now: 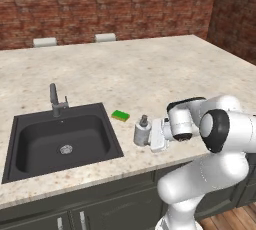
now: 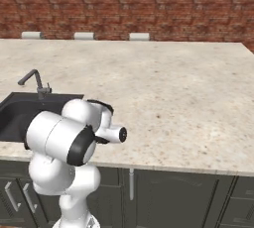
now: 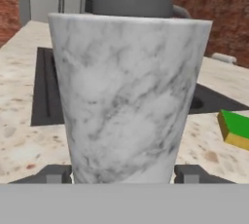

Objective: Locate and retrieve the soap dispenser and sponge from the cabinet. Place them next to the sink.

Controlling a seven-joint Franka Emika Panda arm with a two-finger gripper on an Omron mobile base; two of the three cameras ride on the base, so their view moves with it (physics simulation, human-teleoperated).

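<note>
Left base view: a pale speckled stone desk [image 1: 150, 69] runs back to a red brick wall [image 1: 100, 4]. The black sink [image 1: 60, 144] is sunk into the desk at 9 o'clock, its dark faucet [image 1: 56, 100] at the back rim. Just right of the basin stands the soap dispenser [image 1: 142, 133], upright on the desk. The green-topped sponge [image 1: 120, 115] lies flat near it, at its 11 o'clock and apart from it. The white arm reaches in from 4 o'clock, its pincer [image 1: 156, 136] level with the bottle's body.

Right base view: the arm's bulk hides the bottle; the faucet [image 2: 32, 79] and a corner of the sink [image 2: 20, 113] show at 9 o'clock.

Hand view: the marbled dispenser [image 3: 130, 99] stands close ahead, between the two fingertips [image 3: 57, 173]. The pincer's jaws sit apart, one on each side of the base; whether they touch it I cannot tell. The sponge [image 3: 236, 128] is at 3 o'clock.

The bottle looks rigid, smooth and probably slippery, tapering downward, so mid-body is the safest hold. The sponge should be light and soft.
</note>
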